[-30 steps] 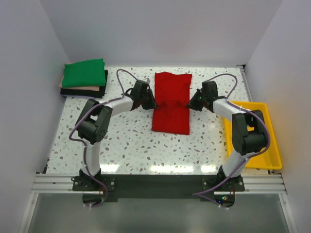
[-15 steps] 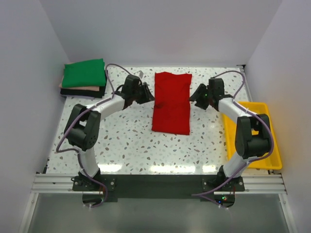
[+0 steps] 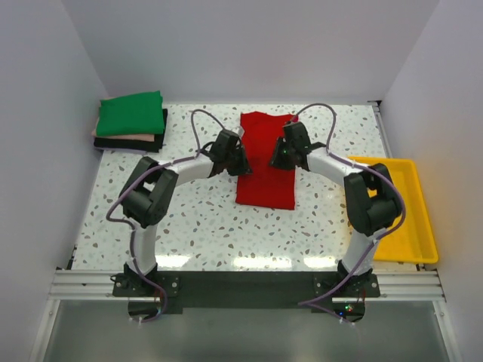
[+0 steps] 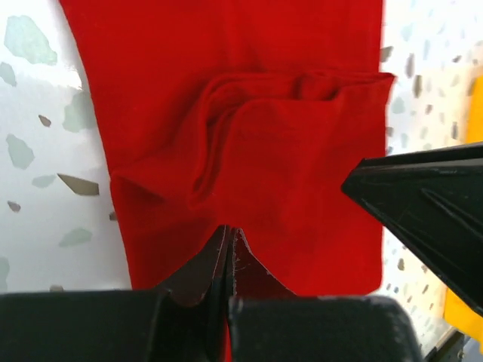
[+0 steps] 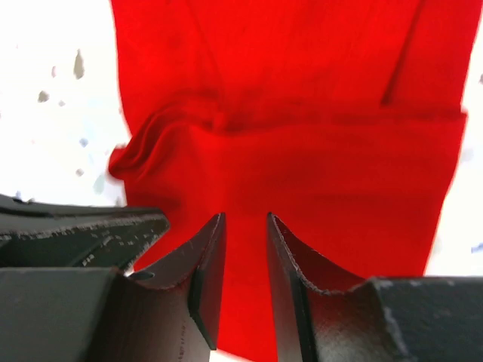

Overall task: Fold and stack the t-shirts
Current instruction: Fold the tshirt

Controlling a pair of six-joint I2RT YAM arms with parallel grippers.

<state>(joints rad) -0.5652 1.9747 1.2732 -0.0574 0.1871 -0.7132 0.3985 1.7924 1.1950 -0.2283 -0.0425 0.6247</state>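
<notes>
- A red shirt (image 3: 266,177), folded into a long strip, is lying mid-way across the speckled surface (image 3: 204,226). Its long axis is running from the near edge toward the far wall.
- The left fingers (image 4: 202,273) are pressing together at its left edge, with a sliver of red cloth showing between them.
- The right fingers (image 5: 205,260) are sitting over its right half with a narrow gap. They are not gripping cloth.
- A ruck is bunching across the strip.
- Far left, well apart, a green shirt (image 3: 132,113) is topping a pink shirt (image 3: 121,136) and a black shirt (image 3: 132,145).
- A yellow tray (image 3: 413,226) is sitting at the right edge.
</notes>
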